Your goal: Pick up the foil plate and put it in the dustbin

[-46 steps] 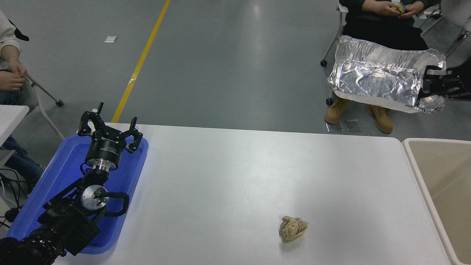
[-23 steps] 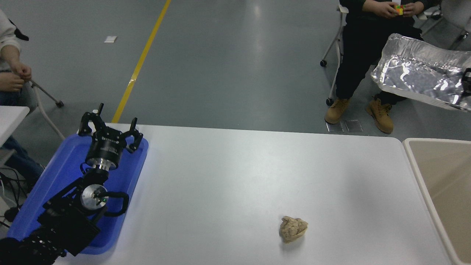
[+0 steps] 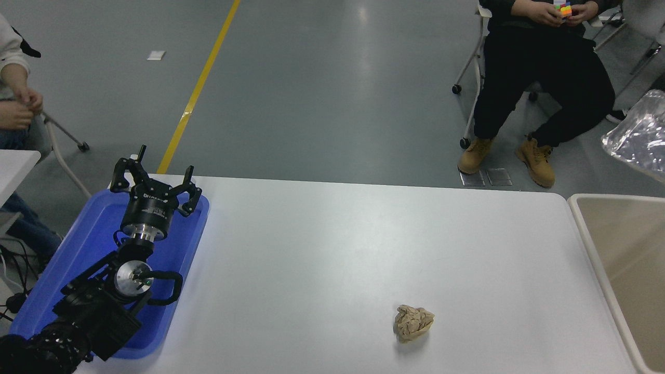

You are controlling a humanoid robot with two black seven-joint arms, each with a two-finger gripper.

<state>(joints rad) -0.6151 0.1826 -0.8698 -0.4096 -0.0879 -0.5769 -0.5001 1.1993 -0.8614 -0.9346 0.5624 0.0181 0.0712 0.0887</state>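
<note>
The shiny crinkled foil plate [image 3: 638, 137] shows only partly at the right edge, held in the air above the far end of the beige dustbin [image 3: 592, 236], which stands against the table's right side. The right gripper is out of view past the right edge, so its hold on the plate is hidden. My left gripper [image 3: 155, 183] is open and empty, parked over the blue tray [image 3: 88, 244] at the lower left.
A crumpled tan paper ball [image 3: 413, 323] lies on the white table [image 3: 332, 249] near the front. A seated person [image 3: 540, 78] in tan boots holds a coloured cube beyond the far edge. Another person sits at the far left [image 3: 15, 98].
The foil plate has moved right and slightly down, from over the seated person's legs to mostly out of the picture. The right gripper has left the view. The left arm has not moved.
</note>
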